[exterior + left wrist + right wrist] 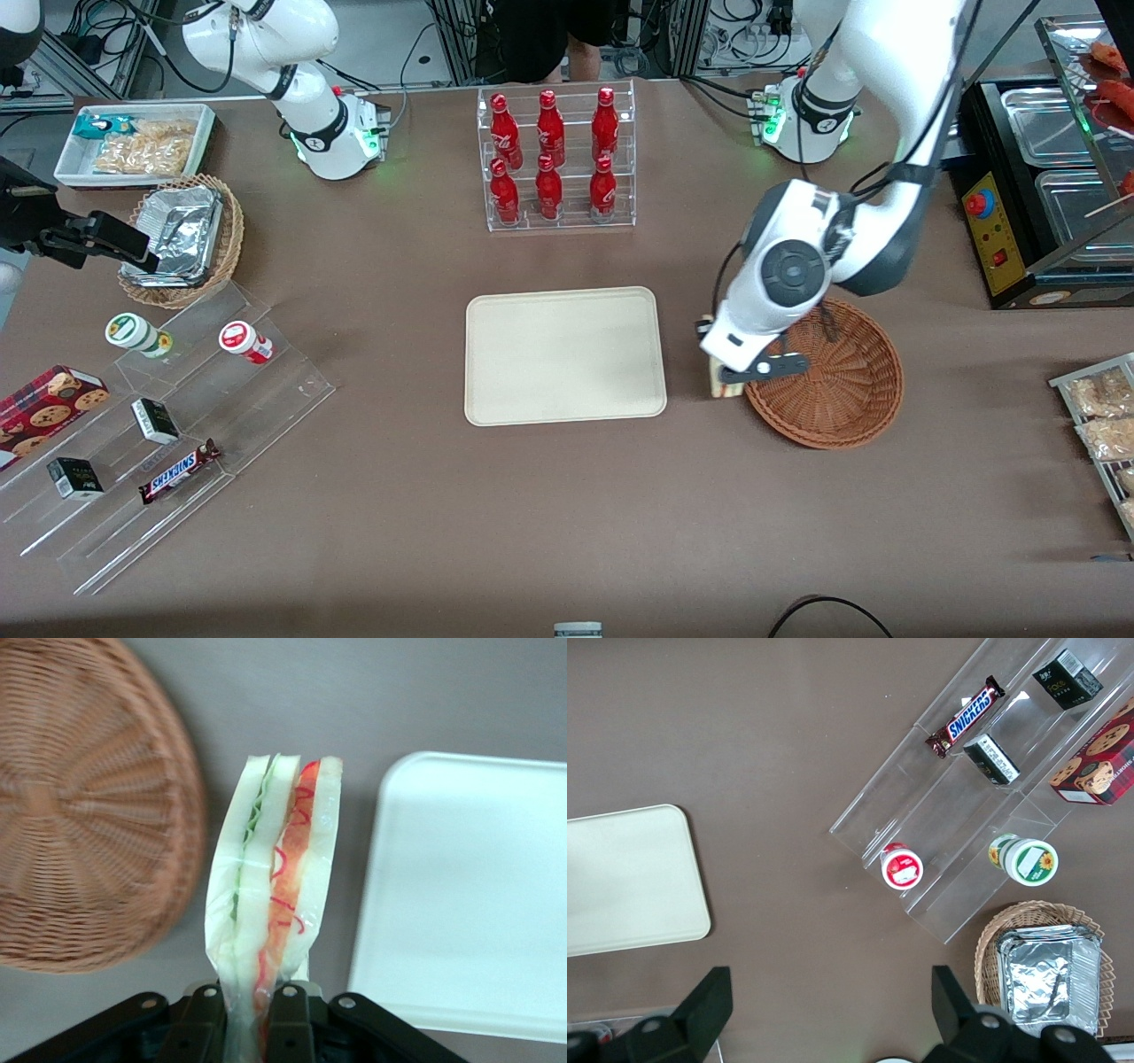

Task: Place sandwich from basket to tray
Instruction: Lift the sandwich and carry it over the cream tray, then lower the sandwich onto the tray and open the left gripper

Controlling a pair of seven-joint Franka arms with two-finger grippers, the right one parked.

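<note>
Sandwich (275, 886) is clamped in our pincer (246, 1005) above the bench between basket (80, 806) and tray (469, 895), so we should carry it level over the tray before lowering.

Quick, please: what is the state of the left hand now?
Left hand: closed on the sandwich, held between the basket and the tray.

1. We see a round reddish-brown basket (80, 806) of rough woven wicker.
2. The flat cream-beige tray (564, 354) looks smooth and matt.
3. Glossy clear film wraps the triangular white-bread sandwich (275, 877).
4. The black pincer (252, 1014) gripping it looks like matt plastic.
5. The brown bench (567, 514) appears matt.
</note>
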